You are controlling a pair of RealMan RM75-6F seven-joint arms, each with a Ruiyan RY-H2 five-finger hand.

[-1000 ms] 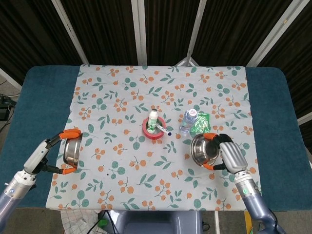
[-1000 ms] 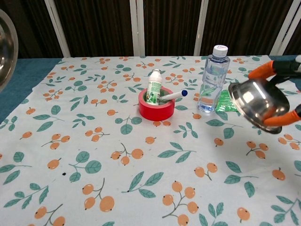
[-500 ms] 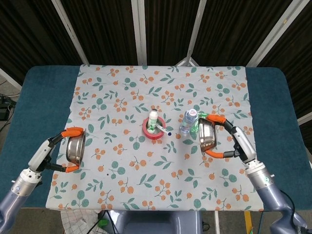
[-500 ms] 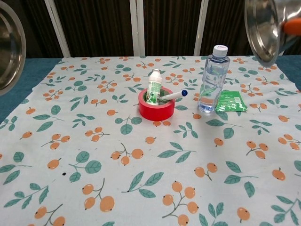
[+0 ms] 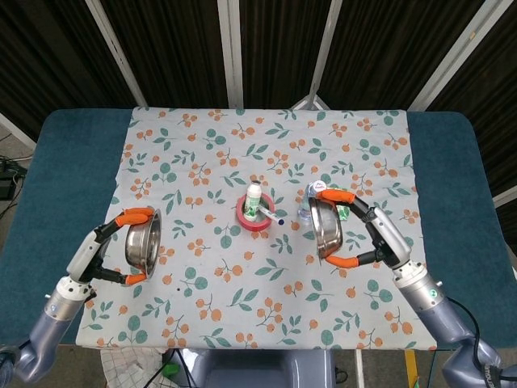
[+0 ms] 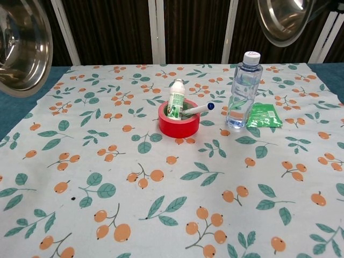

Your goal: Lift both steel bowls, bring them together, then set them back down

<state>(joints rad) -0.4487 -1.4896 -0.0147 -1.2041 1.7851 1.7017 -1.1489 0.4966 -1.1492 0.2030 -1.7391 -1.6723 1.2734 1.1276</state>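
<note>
While raised, each robot hand (image 5: pixel 105 255) (image 5: pixel 367 234) grips a bowl (image 5: pixel 142 245) (image 5: pixel 327 227).

left steel bowl (image 6: pixel 21 45): being cropped by the chest view's top-left edges | right steel bowl (image 6: pixel 282 19): running off its top edge | water bottle (image 5: pixel 310 202): hiding partly behind the right bowl in the head view | both hands: staying outside the chest view

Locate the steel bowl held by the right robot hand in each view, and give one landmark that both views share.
Head view: the right steel bowl sits right of centre, tilted on edge, partly covering the water bottle.
Chest view: it hangs at the top right, above the bottle.
Shared landmark: the red tape roll.
</note>
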